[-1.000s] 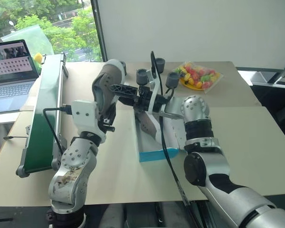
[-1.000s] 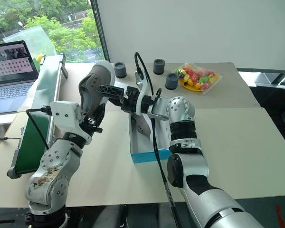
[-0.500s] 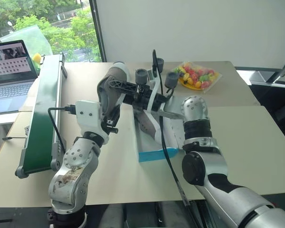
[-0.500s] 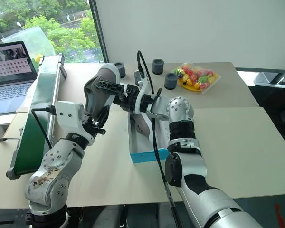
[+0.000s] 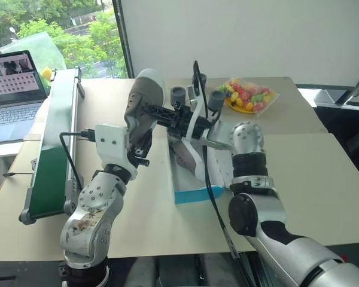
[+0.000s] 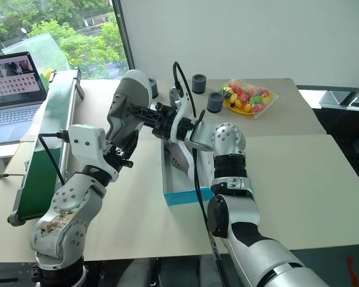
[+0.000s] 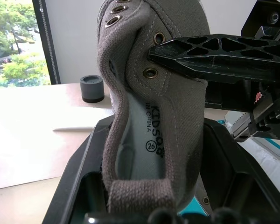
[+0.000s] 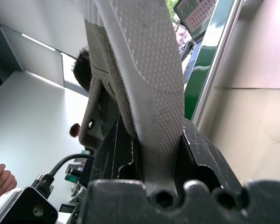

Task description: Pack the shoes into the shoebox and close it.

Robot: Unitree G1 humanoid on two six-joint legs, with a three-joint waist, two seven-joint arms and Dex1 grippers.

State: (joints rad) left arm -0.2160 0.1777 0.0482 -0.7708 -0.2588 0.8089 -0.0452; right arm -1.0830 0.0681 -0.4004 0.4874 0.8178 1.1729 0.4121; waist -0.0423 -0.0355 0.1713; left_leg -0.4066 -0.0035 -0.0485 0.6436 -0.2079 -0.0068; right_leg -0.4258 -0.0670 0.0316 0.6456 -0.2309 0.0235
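your left hand (image 5: pixel 139 133) pinches the heel of a grey-brown canvas shoe (image 5: pixel 142 101), toe up, above the surface (image 5: pixel 323 179) beside the turquoise cardboard shoebox (image 5: pixel 194 192). your right hand (image 5: pixel 148 111) clamps across its middle, probably to take it over for lowering. the other grey-brown shoe (image 5: pixel 187 156) already lies inside the open box.

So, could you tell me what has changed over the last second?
The right gripper, open a second ago, has closed on the shoe that the left gripper holds up; the shoe now stands more upright. The left gripper kept its grip. The other shoe still lies in the box.
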